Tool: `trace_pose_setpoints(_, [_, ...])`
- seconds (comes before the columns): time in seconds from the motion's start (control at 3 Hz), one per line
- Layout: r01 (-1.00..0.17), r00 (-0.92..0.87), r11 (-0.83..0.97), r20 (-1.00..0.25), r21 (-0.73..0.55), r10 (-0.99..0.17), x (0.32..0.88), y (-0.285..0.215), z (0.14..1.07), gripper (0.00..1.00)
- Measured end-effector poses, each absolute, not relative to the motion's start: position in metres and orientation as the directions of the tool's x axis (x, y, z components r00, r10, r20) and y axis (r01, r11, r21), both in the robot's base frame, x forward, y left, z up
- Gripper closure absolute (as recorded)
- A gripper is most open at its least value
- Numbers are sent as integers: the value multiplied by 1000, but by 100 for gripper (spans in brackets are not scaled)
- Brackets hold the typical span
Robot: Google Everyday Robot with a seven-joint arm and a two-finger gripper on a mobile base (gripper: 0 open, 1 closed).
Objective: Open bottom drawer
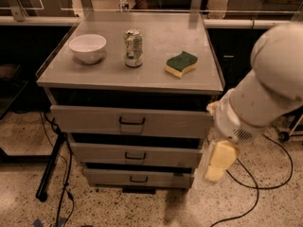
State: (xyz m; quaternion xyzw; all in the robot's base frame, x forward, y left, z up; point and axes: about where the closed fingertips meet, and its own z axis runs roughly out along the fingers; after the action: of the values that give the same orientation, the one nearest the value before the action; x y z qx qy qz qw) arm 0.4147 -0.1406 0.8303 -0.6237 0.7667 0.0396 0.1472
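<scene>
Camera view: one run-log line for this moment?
phase: pre-grasp | bottom drawer: handle untouched | gripper: right of cabinet, at lower-drawer height, away from handle
</scene>
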Motion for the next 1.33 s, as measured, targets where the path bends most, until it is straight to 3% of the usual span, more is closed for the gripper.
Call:
trace_pose_setpoints(0.67, [-981, -169, 189, -339, -29, -926, 425, -110, 723, 0])
trace_pose_setpoints(1.33, [-982, -181, 191, -340, 5, -923, 417, -106, 702, 0])
